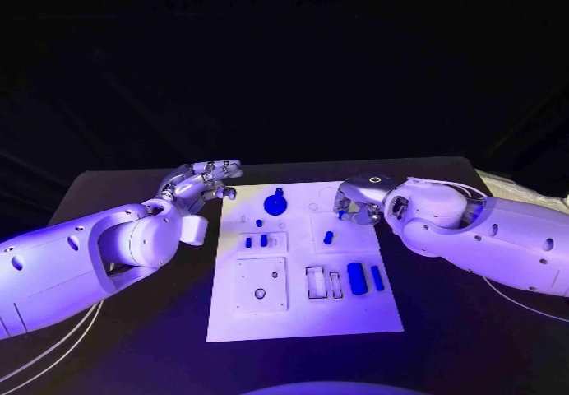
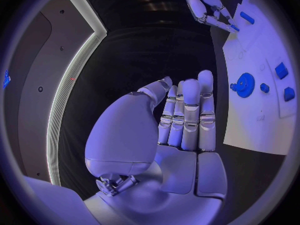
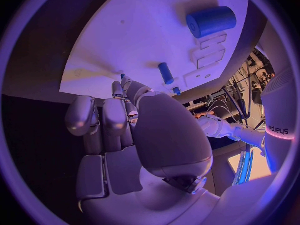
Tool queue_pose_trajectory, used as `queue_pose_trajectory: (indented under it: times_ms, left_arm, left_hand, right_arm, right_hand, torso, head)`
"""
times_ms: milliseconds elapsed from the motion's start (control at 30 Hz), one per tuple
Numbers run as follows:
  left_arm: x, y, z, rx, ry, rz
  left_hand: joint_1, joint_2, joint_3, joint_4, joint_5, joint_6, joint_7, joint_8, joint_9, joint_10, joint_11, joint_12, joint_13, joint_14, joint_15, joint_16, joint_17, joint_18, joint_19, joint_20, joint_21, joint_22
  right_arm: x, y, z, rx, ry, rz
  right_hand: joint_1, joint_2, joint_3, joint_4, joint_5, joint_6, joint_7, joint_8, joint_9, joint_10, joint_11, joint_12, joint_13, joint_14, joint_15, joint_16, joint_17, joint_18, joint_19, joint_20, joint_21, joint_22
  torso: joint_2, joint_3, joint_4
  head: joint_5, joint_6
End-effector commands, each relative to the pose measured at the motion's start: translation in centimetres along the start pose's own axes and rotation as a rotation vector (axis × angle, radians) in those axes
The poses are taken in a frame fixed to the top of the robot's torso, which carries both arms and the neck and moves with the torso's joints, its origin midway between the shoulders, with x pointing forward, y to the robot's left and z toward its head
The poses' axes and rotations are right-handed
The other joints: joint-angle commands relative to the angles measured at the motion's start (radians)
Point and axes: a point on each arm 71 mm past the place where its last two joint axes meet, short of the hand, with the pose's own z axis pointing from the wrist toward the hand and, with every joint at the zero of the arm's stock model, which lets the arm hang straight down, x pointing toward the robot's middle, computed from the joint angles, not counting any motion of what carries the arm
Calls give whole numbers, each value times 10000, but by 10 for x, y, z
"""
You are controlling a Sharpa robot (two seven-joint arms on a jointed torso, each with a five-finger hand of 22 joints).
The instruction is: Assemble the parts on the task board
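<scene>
Bare black table (image 1: pixel 131 329) is seen on the left, right and near sides of the task board (image 1: pixel 303 317), and open passage is offered there. The board's near strip is left bare as well. Its far left edge is flanked by the left hand (image 1: pixel 204 183), whose fingers are held straight and together, just off the board. The far right corner is occupied by the right hand (image 1: pixel 356 206), with fingertips held above the board. Between the hands, the way is obstructed by a blue gear (image 1: pixel 275 202) and small blue pegs (image 1: pixel 329 237). Further in, a thick blue cylinder (image 1: pixel 356 278) is laid among the recesses.
</scene>
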Motion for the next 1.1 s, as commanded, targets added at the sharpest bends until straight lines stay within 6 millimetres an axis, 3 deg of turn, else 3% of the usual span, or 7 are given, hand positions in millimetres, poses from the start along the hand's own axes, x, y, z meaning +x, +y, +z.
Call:
queue_pose_trajectory:
  times_ms: [33, 200, 400, 500, 633, 833, 1100]
  left_arm:
    - [1, 0, 0, 33, 155, -109]
    - [1, 0, 0, 18, 162, -114]
    - [1, 1, 0, -10, 183, -129]
    - [1, 2, 0, -34, 198, -141]
    - [2, 3, 0, -64, 227, -160]
    - [4, 4, -1, -93, 320, -198]
    - [9, 5, -1, -123, 442, -242]
  left_hand:
    - [111, 1, -57, -12, 0, -40, -65, 43, 5, -97, 17, 71, 14, -98, -7, -31, -34, 35, 80, -26, -69, -19]
    - [111, 1, -57, -12, 0, -40, -65, 43, 5, -97, 17, 71, 14, -98, -7, -31, -34, 35, 80, -26, -69, -19]
    - [115, -1, -84, -17, -1, -58, -55, 41, 1, -122, 27, 79, 13, -110, -1, -39, -58, 32, 87, -25, -85, -32]
    - [115, -1, -84, -17, -1, -58, -55, 41, 1, -122, 27, 79, 13, -110, -1, -39, -58, 32, 87, -25, -85, -32]
    - [115, 1, -95, -17, 3, -67, -50, 40, -1, -133, 31, 83, 12, -116, 2, -44, -71, 31, 89, -24, -92, -37]
    - [115, 1, -95, -17, 3, -67, -50, 40, -1, -133, 31, 83, 12, -116, 2, -44, -71, 31, 89, -24, -92, -37]
    - [115, 1, -95, -17, 3, -67, -50, 40, -1, -133, 31, 83, 12, -116, 2, -44, -71, 31, 89, -24, -92, -37]
  right_arm:
    - [-10, 3, -3, -10, -634, 297]
    - [-18, 9, -10, -193, -809, 672]
    - [-25, 32, -14, -836, -979, 1146]
    - [-27, 49, -16, -1312, -1055, 1365]
    - [-27, 74, -16, -2019, -1060, 1626]
    - [-15, 104, -11, -2777, -692, 1871]
    - [10, 126, -2, -3225, 69, 1946]
  right_hand:
    - [-124, -42, 84, 13, -57, 64, 26, 25, 10, 67, 17, -7, 15, 158, 91, 49, 27, 146, 69, 5, 61, 22]
    - [-363, -143, 128, 69, -130, 86, 26, 10, 23, 82, 35, -76, 14, 161, 111, 84, 57, 142, 80, 32, 82, 52]
    - [-420, -154, 137, 91, -139, 89, 24, 5, 25, 88, 36, -92, 14, 162, 113, 98, 70, 141, 84, 36, 89, 61]
    - [-428, -155, 140, 94, -139, 89, 24, 4, 26, 87, 36, -95, 14, 165, 114, 111, 88, 139, 91, 37, 95, 72]
    - [-431, -155, 145, 93, -135, 86, 25, 2, 25, 86, 35, -99, 14, 167, 114, 120, 99, 136, 98, 37, 102, 86]
    - [-430, -150, 186, 76, -100, 76, 30, -9, 26, 86, 34, -117, 14, 170, 112, 129, 103, 135, 105, 38, 111, 98]
    - [-426, -153, 212, 56, -80, 67, 36, -17, 25, 79, 37, -132, 14, 171, 113, 137, 110, 138, 100, 39, 109, 90]
  torso:
    - [0, -2, -8]
    - [4, -3, -4]
    - [12, 4, 8]
    - [11, 0, 17]
    - [7, -16, 16]
    - [11, -23, 3]
    - [17, -35, 19]
  head:
    - [-9, 2]
    - [26, -8]
    - [107, -35]
    - [188, -58]
    - [406, -123]
    - [628, -236]
    - [765, -339]
